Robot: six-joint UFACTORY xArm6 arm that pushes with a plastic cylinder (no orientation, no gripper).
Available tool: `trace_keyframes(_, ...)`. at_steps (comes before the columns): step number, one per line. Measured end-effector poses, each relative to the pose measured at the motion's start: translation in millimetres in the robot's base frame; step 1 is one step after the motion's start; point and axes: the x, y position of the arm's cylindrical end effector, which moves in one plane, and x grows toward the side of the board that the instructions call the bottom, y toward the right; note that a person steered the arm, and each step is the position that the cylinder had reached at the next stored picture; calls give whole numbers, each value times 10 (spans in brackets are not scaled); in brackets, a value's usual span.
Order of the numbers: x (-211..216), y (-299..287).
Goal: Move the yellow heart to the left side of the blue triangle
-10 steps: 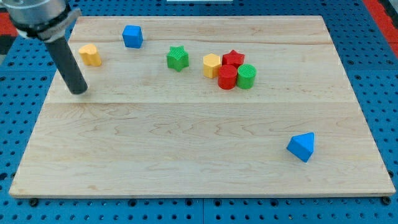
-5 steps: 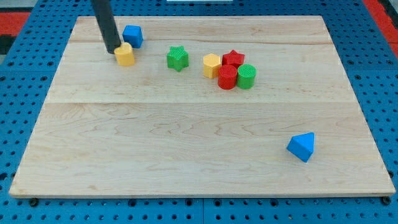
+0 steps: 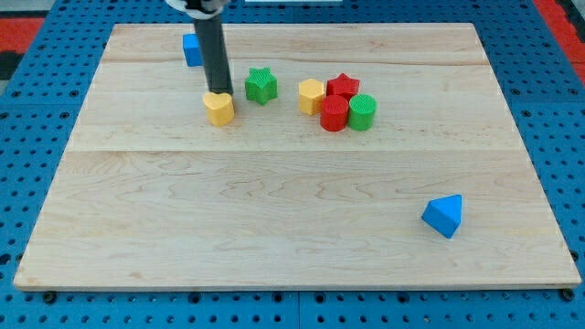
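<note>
Bench: a pale wooden bench [image 3: 274, 228] seen from above and slightly in front, resting on a blue pegboard.
Gripper: there is no gripper on this arm, so nothing is held or clamped; it ends in a straight dark rod that can only push.
My tip: my tip [image 3: 220, 93] sits at the far edge of the yellow heart, touching it or very nearly so, on the side nearest the bench's top edge.
Yellow heart: the yellow heart [image 3: 218, 108] lies in the upper left part of the bench, closer to the top edge than the bottom.
Blue triangle: the blue triangle [image 3: 443, 216] sits well apart from the heart, near the bench's bottom right corner.
Near neighbours: a green star [image 3: 261, 85] stands just beside the heart toward the right edge; a blue block [image 3: 191, 48] is near the top edge, partly hidden behind the rod, so its shape is unclear.
Cluster: a yellow hexagon [image 3: 312, 95], a red star [image 3: 344, 86], a red cylinder [image 3: 335, 113] and a green cylinder [image 3: 363, 111] are bunched together right of the green star.
Progress: in my judgement the heart has most of its journey left.
Risk one: pushing straight toward the right edge could drive the heart into the green star or the cluster and scatter them.
Risk two: an off-centre push on the rounded heart could let it spin or slip off my tip.
Risk three: arriving too fast could nudge the triangle itself.
</note>
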Motion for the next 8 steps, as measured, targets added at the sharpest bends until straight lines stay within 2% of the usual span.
trace_keyframes(2, 255, -468)
trace_keyframes(3, 504, -372)
trace_keyframes(4, 513, 69)
trace_keyframes(5, 299, 160)
trace_keyframes(6, 369, 409)
trace_keyframes(8, 793, 547)
